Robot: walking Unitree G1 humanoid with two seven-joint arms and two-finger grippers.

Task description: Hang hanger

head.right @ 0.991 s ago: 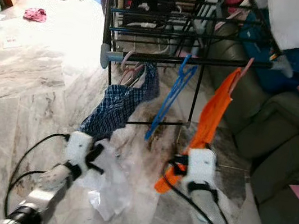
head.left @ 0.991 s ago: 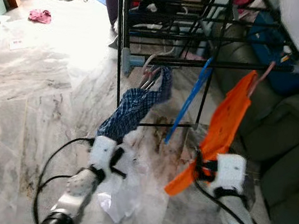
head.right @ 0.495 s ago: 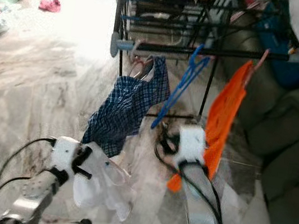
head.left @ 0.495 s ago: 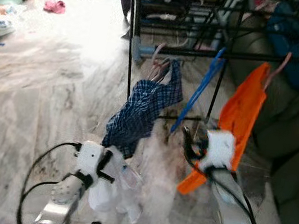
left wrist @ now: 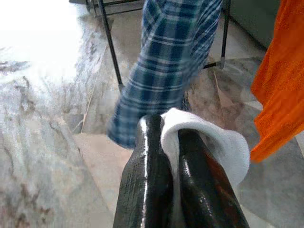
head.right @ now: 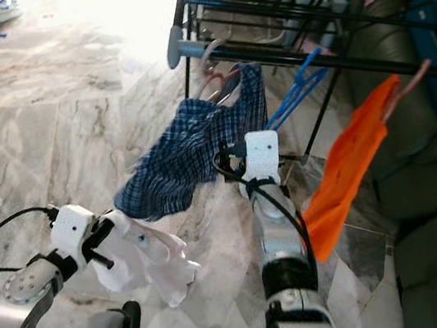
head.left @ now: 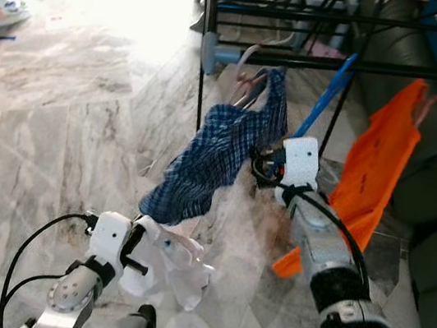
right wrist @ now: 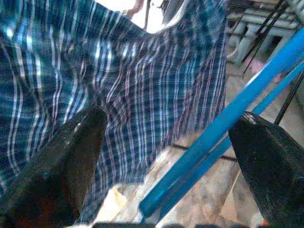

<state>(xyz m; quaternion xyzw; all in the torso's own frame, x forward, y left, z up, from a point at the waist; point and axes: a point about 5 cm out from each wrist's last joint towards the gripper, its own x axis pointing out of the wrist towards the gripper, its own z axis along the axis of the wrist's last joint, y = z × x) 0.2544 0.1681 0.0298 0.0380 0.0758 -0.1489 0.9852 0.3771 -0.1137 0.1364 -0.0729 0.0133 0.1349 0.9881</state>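
Hanger [right wrist: 223, 121], blue, is seen between the spread fingers [right wrist: 71, 156] of the right gripper [head.left: 273, 160], hooked on the black rack [head.left: 203, 78] beside a plaid shirt [head.left: 211, 159]. A white cloth [left wrist: 209, 147] is pinched by the left gripper [left wrist: 164, 185], near and left. An orange cloth [head.left: 375, 172] hangs right.

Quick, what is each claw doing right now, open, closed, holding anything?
Left claw: closed on the white cloth.
Right claw: open, holding nothing, the blue hanger between its fingers.
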